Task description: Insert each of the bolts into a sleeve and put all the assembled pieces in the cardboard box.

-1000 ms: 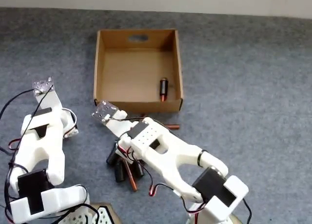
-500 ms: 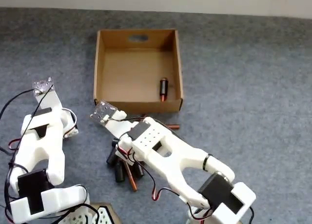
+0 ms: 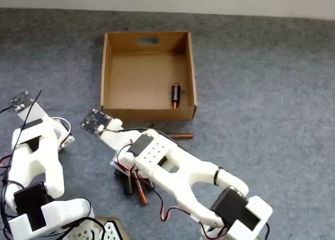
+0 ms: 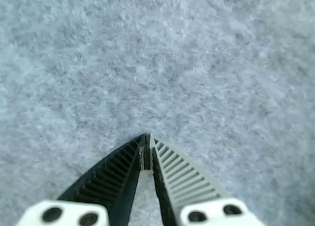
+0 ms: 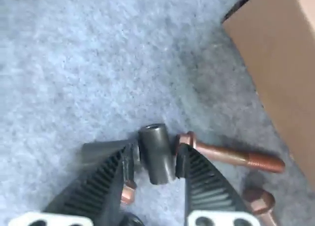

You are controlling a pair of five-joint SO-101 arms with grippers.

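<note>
While the left gripper (image 4: pixel 146 143) hangs pinched together over bare grey carpet (image 4: pixel 197 63), the right gripper (image 5: pixel 156 149) stands with ribbed jaws apart astride 1 dark, smooth metal sleeve (image 5: pixel 157 162), long axis running straight out between them. A coppery flanged bolt (image 5: pixel 231 156) lies just beside, near the brown cardboard box (image 3: pixel 107 72) and its front wall.

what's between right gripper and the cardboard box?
A copper-coloured bolt on the grey carpet, between right gripper and brown cardboard box, per right wrist view.
</note>
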